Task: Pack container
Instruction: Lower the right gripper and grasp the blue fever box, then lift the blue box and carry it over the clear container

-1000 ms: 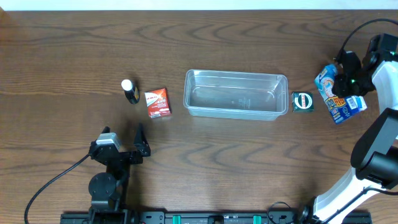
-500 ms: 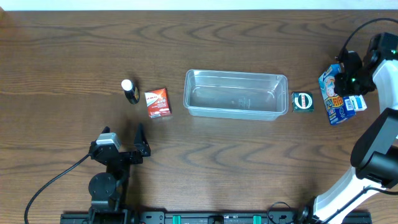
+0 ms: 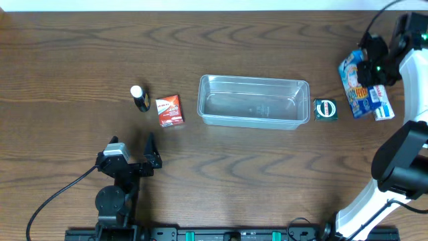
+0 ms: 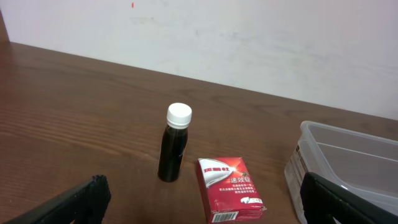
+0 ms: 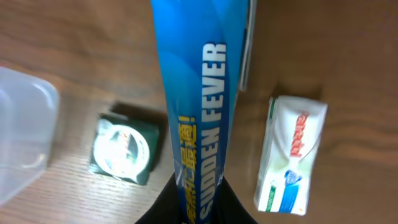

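Container [image 3: 254, 100]: middle of the surface, empty, long side lying left to right. Over at the far right, right pincer [image 3: 372, 67] clamped on the blue SUDDEN FEVER box [image 3: 353, 82], seemingly lifted clear of the surface, white-and-blue carton [image 3: 382, 106] just beside it, green square box [image 3: 326, 109] between there and the container's right end. Left pincer [image 3: 132, 146] parked near-left, spread wide, nothing in it; dark bottle [image 4: 175, 144] and red-and-white box [image 4: 231, 190] just ahead of it. Step in hand, by the look of it: carrying the blue box leftward to the container. Keep it high enough to clear the green box and the rolled rim, line its length up with the container's long side, lower it well inside before letting go, and tuck it to one end to leave room for the rest
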`<state>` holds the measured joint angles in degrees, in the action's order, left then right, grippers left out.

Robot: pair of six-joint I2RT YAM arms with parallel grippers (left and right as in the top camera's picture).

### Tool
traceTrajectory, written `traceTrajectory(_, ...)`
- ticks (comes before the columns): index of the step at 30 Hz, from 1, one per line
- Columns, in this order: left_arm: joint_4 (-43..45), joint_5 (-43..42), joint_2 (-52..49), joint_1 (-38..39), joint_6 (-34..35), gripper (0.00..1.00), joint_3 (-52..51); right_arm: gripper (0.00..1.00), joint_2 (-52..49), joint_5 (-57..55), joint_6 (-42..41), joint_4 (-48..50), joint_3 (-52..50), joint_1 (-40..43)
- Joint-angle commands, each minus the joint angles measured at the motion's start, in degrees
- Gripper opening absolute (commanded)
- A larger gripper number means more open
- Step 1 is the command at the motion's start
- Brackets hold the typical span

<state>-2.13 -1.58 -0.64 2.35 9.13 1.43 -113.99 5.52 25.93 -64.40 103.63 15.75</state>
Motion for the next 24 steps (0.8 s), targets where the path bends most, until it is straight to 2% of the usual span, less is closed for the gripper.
traceTrajectory(1,-1.9,0.1,0.3,0.0,-0.5,0.98,-1.2,0.11,0.0,-0.3,-0.6,-1.4,6.6,-3.9)
traceTrajectory(7,-1.9,0.1,0.3,0.0,-0.5,0.98,-1.2,0.13,0.0,-7.2,-0.3,-4.3,17.4,-12.6)
traceTrajectory(13,-1.9,0.1,0.3,0.0,-0.5,0.98,-1.2,0.13,0.0,-7.5,2.6,-6.4,26.4,-23.5)
traceTrajectory(19,-1.9,0.1,0.3,0.0,-0.5,0.98,-1.2,0.14,-0.2,-12.6,10.1,-7.4,25.5,-34.1)
traceTrajectory(24,-1.9,0.1,0.3,0.0,-0.5,0.98,-1.2,0.13,-0.2,-13.0,14.3,-7.5,20.7,-38.2)
